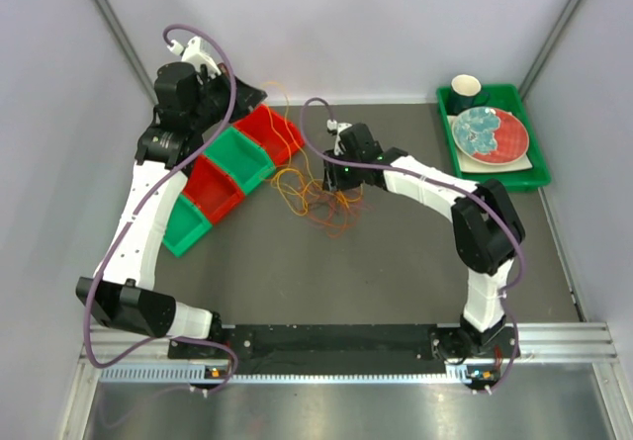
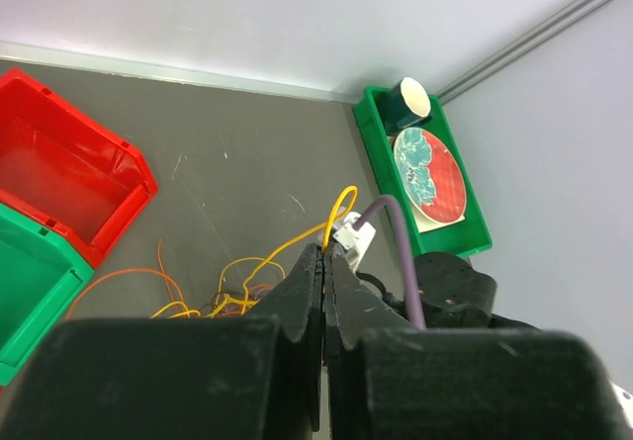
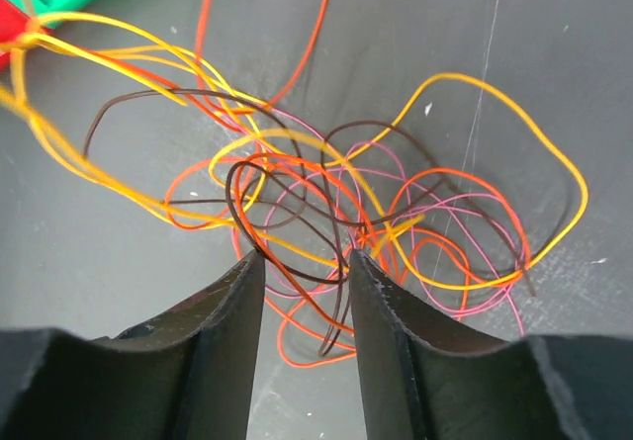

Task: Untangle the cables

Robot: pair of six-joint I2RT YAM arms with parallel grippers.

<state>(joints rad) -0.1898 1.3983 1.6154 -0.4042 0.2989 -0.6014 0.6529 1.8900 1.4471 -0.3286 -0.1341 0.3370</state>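
Right fingers point(image 3: 218, 341) astride cables point(image 3: 326, 193), left fingers point(image 2: 292, 311) pinching one

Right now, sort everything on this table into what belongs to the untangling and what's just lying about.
Belongs to the job:
- cables, tangled mid-table
- right gripper, open over the tangle
- left gripper, apparently shut on a yellow strand

Lying about:
- red and green bins
- green tray holding a cup and a plate

Cables point(image 3: 381, 230) run off top-left edge; green bin point(image 2: 30, 282) cropped left.
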